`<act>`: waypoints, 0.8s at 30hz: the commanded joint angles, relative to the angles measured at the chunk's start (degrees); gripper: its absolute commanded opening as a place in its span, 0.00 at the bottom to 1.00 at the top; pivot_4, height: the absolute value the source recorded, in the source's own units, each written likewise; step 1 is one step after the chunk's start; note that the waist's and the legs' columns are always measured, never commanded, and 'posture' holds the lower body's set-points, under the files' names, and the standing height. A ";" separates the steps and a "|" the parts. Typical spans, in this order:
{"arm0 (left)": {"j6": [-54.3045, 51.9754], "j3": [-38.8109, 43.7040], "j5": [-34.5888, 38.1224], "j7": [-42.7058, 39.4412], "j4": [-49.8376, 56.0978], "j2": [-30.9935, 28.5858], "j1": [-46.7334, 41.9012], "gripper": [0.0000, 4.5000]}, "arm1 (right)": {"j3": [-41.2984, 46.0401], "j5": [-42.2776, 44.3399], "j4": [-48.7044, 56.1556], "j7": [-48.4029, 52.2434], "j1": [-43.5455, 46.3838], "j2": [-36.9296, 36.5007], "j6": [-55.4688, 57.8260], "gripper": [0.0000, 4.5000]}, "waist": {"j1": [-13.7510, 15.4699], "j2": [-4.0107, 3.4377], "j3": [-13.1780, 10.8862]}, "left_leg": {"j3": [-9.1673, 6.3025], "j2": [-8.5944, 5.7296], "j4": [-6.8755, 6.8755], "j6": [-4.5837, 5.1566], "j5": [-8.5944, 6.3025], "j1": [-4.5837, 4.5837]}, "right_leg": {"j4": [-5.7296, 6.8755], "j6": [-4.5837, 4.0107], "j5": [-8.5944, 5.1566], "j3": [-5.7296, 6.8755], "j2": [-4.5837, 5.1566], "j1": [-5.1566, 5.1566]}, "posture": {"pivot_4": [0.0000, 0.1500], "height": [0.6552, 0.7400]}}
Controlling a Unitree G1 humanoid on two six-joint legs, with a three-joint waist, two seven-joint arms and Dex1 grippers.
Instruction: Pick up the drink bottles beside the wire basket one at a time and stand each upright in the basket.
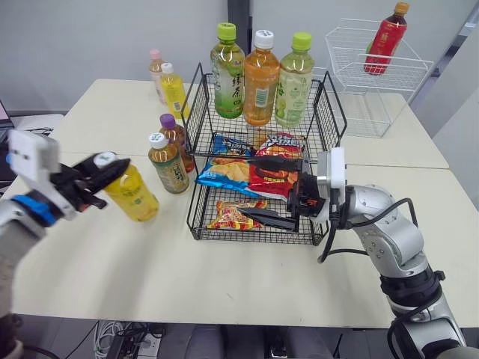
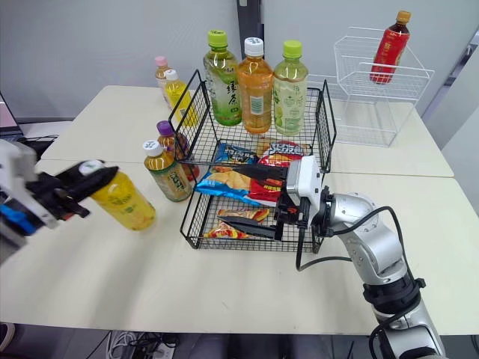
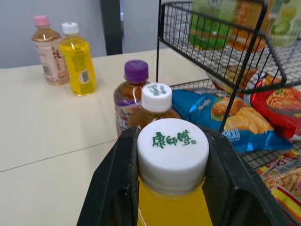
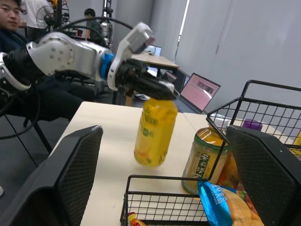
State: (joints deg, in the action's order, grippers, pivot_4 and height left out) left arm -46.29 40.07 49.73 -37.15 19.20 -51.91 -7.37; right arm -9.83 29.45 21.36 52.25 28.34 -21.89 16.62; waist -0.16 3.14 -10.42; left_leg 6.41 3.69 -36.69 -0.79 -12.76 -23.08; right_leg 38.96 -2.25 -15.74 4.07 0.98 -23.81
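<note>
- Surface: cream desk against a plain grey wall.
- Left end effector: black fingers pressed on either side of the white cap of the yellow drink bottle, pinching it at the neck.
- Yellow drink bottle, attitude: long axis tilted. The cap points up and towards the robot's left, and the base sits lower, towards the black wire basket. It is over the desk, well to the left of the basket. Whether the base touches the desk cannot be told.
- Yellow drink bottle, appearance: clear plastic, bright yellow liquid, yellow label, white ribbed cap printed with green characters.
- Neighbours, between the held bottle and the basket: amber bottle with white cap, upright; purple-capped bottle just behind it.
- Further back on the desk: small yellow bottle and pink-capped bottle, side by side.
- Black wire basket, rear: three tall bottles standing upright. Front: snack packs.
- Right end effector: fingers spread wide over the snack packs, holding nothing.
- Far right: white wire basket holding a leaning red bottle.
</note>
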 commanded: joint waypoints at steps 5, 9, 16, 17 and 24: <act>-10.84 8.52 13.92 -4.56 -5.72 -13.83 -9.01 0.30 | 1.78 -1.21 1.22 -2.42 -0.09 1.89 -4.23 1.00 | 0.03 0.06 -0.07 | -0.04 0.00 0.01 -0.02 0.01 0.00 | 0.01 -0.01 -0.01 0.05 0.00 0.00 | 1.00 1.00; -13.14 4.05 17.57 -7.83 -10.61 -21.56 -18.03 0.30 | 2.24 -3.16 1.35 -5.01 -0.36 2.84 -6.16 1.00 | 0.08 0.09 -0.11 | 0.00 -0.04 0.02 -0.01 0.00 0.00 | -0.02 0.00 -0.01 0.02 0.03 -0.01 | 1.00 1.00; -12.14 -15.53 18.60 -12.48 -19.72 -24.76 -46.30 0.30 | 3.94 -6.06 3.43 -11.17 -0.73 3.66 -7.35 1.00 | 0.24 0.14 -0.15 | -0.04 -0.06 0.00 -0.04 0.02 -0.26 | 0.04 -0.01 -0.01 0.06 0.01 -0.25 | 1.00 1.00; -12.31 -18.27 17.78 -12.89 -20.72 -23.50 -50.60 0.30 | 4.20 -6.45 3.61 -11.89 -0.72 3.70 -7.49 1.00 | 0.28 0.13 -0.16 | -0.03 -0.05 -0.03 -0.04 0.03 -0.29 | 0.06 -0.01 -0.01 0.05 0.00 -0.27 | 1.00 1.00; -6.02 -33.56 4.86 -19.14 -29.35 -6.30 -70.25 0.30 | 6.97 -10.72 6.12 -18.64 -2.17 3.03 -7.25 1.00 | 0.26 0.14 -0.16 | -0.05 -0.10 -0.25 -0.24 0.16 -0.40 | 0.09 0.05 0.02 0.05 -0.01 -0.28 | 1.00 1.00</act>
State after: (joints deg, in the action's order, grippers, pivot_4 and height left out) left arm -55.76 6.76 57.29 -54.68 -8.79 -59.08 -75.01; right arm -4.58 19.12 24.50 35.14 26.11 -18.51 10.22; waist 0.09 3.28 -10.58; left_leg 6.35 3.59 -36.94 -1.04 -12.59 -23.48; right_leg 39.06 -2.20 -15.72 4.12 0.97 -24.08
